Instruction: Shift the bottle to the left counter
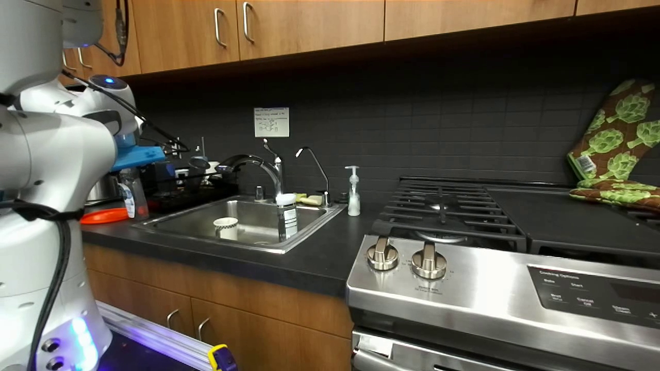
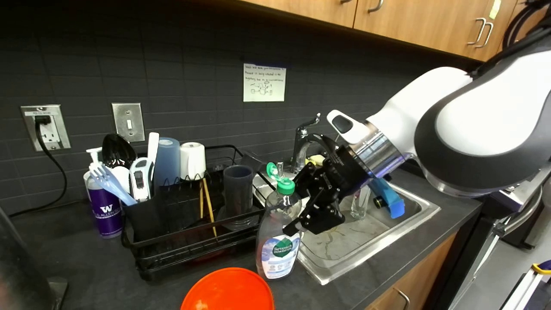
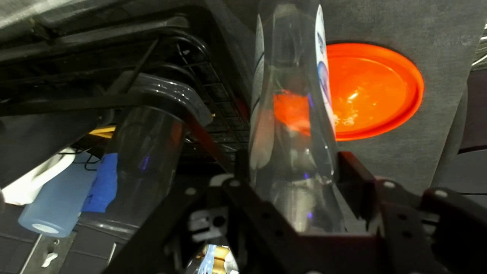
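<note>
The dark worktop ran past the sink, and its end edge met the steel stove. The white robot arm reached in across the front edge. The sink was let into the worktop on the stove side, its rim close to the front edge. The black dish rack stood toward the back edge. The orange plate lay near the front edge, just beside the bottle. The clear bottle was nearly upright between the rack and the sink's front corner, nearer the front edge than the back; whether its base touched the worktop could not be told. The gripper was clenched on it, a finger against either side in the wrist view. The white pump dispenser stood beside the sink, toward the worktop's back stove-side corner. The patterned cup sat inside the sink. The bottle's green cap had its lid flipped up.
</note>
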{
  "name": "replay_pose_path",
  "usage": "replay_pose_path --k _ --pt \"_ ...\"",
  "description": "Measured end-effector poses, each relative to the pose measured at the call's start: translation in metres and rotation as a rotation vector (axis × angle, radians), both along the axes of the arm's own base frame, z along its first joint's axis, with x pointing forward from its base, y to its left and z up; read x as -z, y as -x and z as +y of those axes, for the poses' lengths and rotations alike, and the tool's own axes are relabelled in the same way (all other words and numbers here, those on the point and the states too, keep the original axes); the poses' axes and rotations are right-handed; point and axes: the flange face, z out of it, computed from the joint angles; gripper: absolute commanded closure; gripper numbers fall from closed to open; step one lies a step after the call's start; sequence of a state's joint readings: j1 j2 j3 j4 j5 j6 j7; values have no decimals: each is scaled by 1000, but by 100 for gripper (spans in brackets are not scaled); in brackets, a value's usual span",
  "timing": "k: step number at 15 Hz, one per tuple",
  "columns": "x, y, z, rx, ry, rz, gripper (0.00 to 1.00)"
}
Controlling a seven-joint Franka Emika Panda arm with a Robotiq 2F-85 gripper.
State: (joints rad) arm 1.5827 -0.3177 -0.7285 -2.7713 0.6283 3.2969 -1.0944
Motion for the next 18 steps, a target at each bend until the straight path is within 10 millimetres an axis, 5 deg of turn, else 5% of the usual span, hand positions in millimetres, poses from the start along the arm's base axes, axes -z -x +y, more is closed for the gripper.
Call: replay_pose_path --k 3,5,10,18 --pt "1 -5 1 -3 -4 -7 67" --pt "2 -8 2 -5 -7 -14 38" --pt "6 -11 4 -8 -10 -14 1" --pt "21 -11 5 -8 21 1 0"
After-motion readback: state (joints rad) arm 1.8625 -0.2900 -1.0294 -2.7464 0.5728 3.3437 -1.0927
